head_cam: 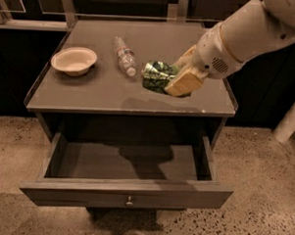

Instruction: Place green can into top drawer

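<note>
The green can (155,75), mottled green and white, lies sideways in my gripper (176,80), which is shut on it and holds it lifted above the right front part of the cabinet top (104,90). Its shadow falls on the top below. My white arm comes in from the upper right. The top drawer (126,192) is pulled open below the cabinet top. Its inside shows nothing in it, and a small round metal knob (129,202) sits at the centre of its front panel.
A cream bowl (74,60) stands at the left of the cabinet top. A clear plastic bottle (124,55) lies near the middle back. Dark cabinets stand behind and to both sides. Speckled floor lies around the drawer.
</note>
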`<state>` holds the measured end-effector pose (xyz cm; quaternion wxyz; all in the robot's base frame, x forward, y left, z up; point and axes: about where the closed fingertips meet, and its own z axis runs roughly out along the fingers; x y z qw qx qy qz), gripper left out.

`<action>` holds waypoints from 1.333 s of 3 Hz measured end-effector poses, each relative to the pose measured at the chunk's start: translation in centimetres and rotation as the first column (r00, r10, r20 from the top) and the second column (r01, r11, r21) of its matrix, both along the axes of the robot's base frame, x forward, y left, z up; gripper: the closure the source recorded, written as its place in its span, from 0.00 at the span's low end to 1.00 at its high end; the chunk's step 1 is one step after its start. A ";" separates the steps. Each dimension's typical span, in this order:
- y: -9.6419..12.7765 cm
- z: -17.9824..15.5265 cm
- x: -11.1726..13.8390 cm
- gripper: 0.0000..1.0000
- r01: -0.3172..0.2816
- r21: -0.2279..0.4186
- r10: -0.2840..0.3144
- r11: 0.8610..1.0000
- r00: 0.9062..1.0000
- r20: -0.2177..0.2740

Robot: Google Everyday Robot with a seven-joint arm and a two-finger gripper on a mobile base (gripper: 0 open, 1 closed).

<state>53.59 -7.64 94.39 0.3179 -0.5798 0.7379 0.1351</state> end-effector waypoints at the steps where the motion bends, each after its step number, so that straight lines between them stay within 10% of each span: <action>1: -1.2 -2.9 -4.2 1.00 0.084 0.044 -0.083 0.995 0.996 -0.033; 3: -3.9 -14.4 -7.6 1.00 0.188 0.064 -0.171 0.980 0.962 -0.213; 4: -3.9 -14.9 -7.8 1.00 0.188 0.063 -0.170 0.980 0.960 -0.223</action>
